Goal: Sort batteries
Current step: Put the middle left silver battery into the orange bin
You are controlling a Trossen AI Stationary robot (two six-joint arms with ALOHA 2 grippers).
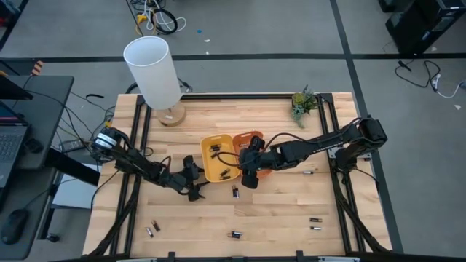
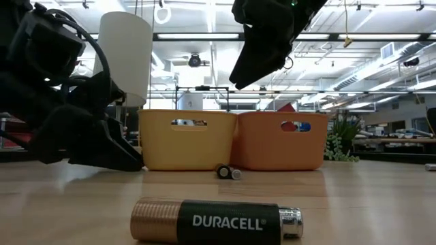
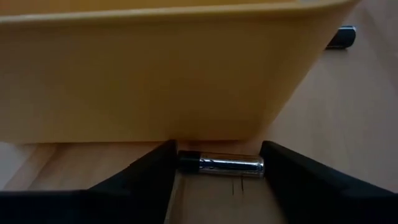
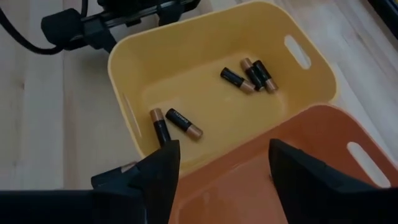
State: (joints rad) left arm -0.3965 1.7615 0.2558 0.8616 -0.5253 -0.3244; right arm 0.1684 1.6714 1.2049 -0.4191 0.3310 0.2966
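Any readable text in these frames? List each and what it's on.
"DURACELL": white letters on the black half of the nearest battery, lying on the table in the low view.
Batteries in the yellow bin: print too small to read.
Silvery battery between the left gripper's fingers: no legible print.
Nothing else readable.

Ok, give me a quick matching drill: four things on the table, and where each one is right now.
Things:
1. left tool
2. right tool
3. silvery battery
4. copper-ended batteries

Places:
A. inside the yellow bin
B. above the seam between the yellow and orange bin
C. low at the yellow bin's outer wall
D. on the table between open fingers

Pairs: 1-C, 2-B, 3-D, 4-A
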